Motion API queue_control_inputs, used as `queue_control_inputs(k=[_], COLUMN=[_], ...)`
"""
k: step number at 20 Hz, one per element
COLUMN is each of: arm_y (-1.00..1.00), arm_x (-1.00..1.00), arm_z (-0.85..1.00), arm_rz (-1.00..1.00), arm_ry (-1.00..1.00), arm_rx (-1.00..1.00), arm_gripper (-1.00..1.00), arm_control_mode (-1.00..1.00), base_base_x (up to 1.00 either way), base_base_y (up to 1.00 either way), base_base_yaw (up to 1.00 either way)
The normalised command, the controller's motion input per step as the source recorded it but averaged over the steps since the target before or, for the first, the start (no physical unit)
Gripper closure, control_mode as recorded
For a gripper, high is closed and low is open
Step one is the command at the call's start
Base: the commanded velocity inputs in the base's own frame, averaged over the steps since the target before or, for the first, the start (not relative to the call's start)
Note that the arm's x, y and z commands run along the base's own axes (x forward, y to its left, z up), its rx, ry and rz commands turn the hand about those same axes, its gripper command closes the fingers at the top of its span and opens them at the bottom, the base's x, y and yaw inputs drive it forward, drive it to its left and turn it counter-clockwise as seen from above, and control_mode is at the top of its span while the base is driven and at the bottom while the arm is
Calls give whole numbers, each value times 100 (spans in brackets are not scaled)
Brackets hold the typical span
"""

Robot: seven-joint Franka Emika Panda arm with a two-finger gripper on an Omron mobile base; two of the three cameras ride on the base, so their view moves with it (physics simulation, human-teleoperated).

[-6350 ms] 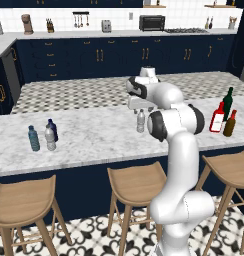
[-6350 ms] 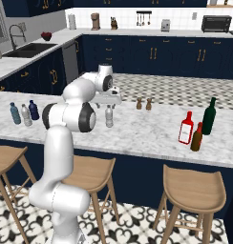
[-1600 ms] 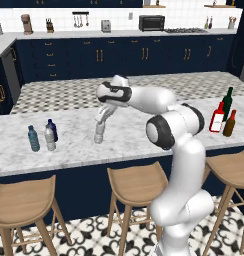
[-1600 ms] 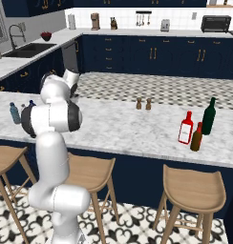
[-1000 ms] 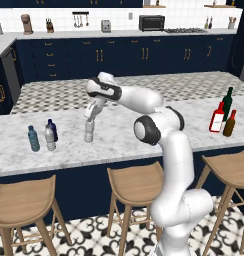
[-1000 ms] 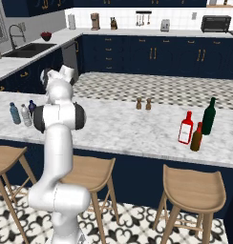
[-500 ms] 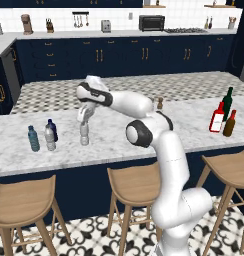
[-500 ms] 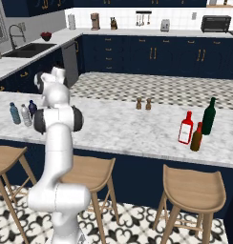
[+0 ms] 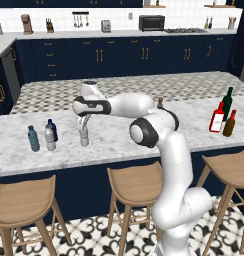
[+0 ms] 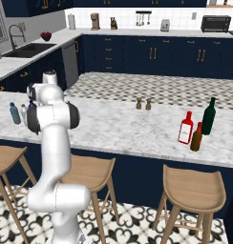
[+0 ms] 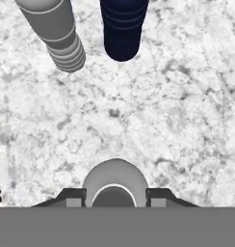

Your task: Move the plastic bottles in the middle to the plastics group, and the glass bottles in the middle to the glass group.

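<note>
Gripper (image 9: 84, 131) clamps ribbed clear bottle (image 9: 84, 138).

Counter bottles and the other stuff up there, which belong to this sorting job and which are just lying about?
Job: clear bottle in the gripper; second clear bottle; teal bottle; navy bottle; amber bottle; red bottle; green bottle.

Lying about: two small shakers; toaster oven; stools.

White marble worktop (image 9: 124, 142) carries, at left, a teal bottle (image 9: 33, 138), clear bottle (image 9: 49, 138) and navy bottle (image 9: 52, 129); another clear bottle (image 9: 84, 137) nearby; at right, red bottle (image 9: 216, 117), green bottle (image 9: 227, 102), amber bottle (image 9: 229, 123).
</note>
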Motion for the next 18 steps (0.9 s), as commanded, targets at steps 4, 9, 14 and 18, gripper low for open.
queue_control_inputs(k=[4, 9, 14, 18], arm_y=[0, 4, 20, 35], arm_x=[0, 1, 5, 22], arm_z=[-3, 0, 5, 1], arm_rz=[2, 3, 3, 3], arm_ry=[-25, -1, 13, 12], arm_rx=[7, 11, 6, 1], arm_gripper=[100, 100, 100, 100], arm_control_mode=[-100, -100, -100, -100], base_base_x=[0, 0, 0, 0], base_base_y=[0, 0, 0, 0], base_base_yaw=[0, 0, 0, 0])
